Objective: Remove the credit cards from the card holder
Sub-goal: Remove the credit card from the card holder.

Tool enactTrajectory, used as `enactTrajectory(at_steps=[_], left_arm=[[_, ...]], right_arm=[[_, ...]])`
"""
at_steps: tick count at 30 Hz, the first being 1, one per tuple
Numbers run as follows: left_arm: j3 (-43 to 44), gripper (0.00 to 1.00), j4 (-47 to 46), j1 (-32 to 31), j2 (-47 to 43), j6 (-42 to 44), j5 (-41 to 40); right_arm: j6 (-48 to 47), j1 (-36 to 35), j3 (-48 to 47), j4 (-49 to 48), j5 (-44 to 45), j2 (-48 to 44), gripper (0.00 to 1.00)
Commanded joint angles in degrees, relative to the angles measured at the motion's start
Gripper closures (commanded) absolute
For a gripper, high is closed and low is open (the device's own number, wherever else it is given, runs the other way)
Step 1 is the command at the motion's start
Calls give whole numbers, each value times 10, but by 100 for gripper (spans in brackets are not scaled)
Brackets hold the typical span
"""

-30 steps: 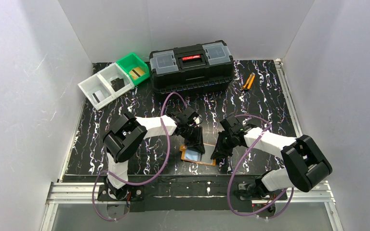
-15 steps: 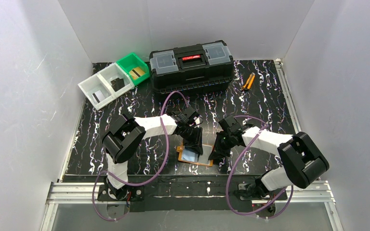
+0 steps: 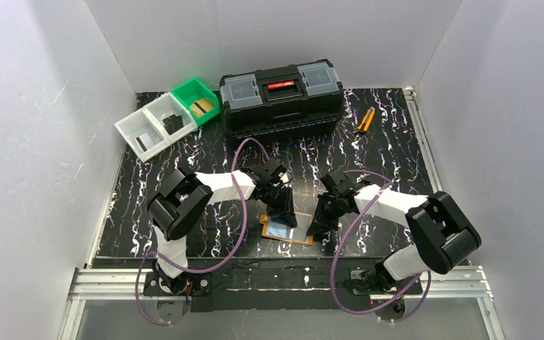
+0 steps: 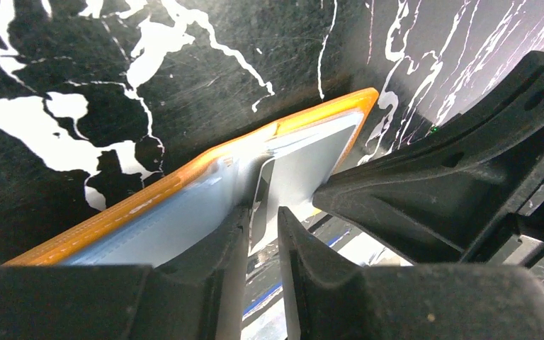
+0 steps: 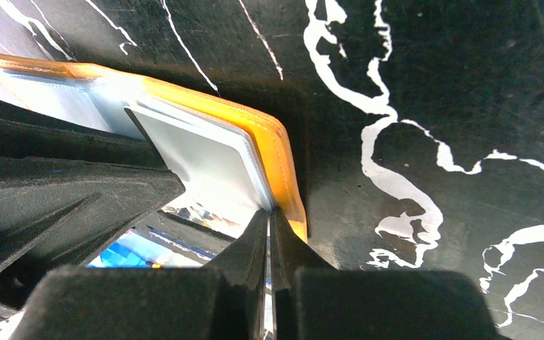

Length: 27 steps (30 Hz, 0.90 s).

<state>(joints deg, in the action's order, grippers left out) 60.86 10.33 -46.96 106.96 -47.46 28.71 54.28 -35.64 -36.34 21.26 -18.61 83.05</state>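
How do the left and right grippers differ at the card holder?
The left gripper shows a narrow gap with a pale sheet edge in it; the right gripper looks pinched shut on a pocket edge of the card holder. The left gripper sits nearer the holder's middle, the right gripper by its orange corner. Both are down at the open holder.

The top camera hangs above and behind my bases. It looks down over the whole worktop (image 3: 397, 142), with my bases at 6 o'clock and the black toolbox (image 3: 281, 95) at 12. My left wrist camera sits close behind my left jaws, low over the worktop, and faces the card holder (image 4: 163, 212) from its 11 o'clock side. My right wrist camera faces it just as closely from 2 o'clock. All three views share the card holder, and each wrist view catches the opposite jaws.
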Motion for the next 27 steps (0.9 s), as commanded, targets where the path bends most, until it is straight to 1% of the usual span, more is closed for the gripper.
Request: enactTrajectory(at_steps=[1,10,17,21,27], left_arm=[[-16,82,-34,-14,-17,-33,36],[-44,94,-71,12,-64,-67,66],[-50,100,-83,16,-74,-62,78],[-50,100,-77,16,-61,-46,84],[-56,91,-81,15,-32,-29,97]], right_arm=[[0,-9,6,-13,60,40,99],[1,-9,2,-10,64,57,99],[0,-9,-5,-5,65,61,99],[0,-9,-13,-3,66,62,99],[-1,-9,-21,-2,65,68,99]])
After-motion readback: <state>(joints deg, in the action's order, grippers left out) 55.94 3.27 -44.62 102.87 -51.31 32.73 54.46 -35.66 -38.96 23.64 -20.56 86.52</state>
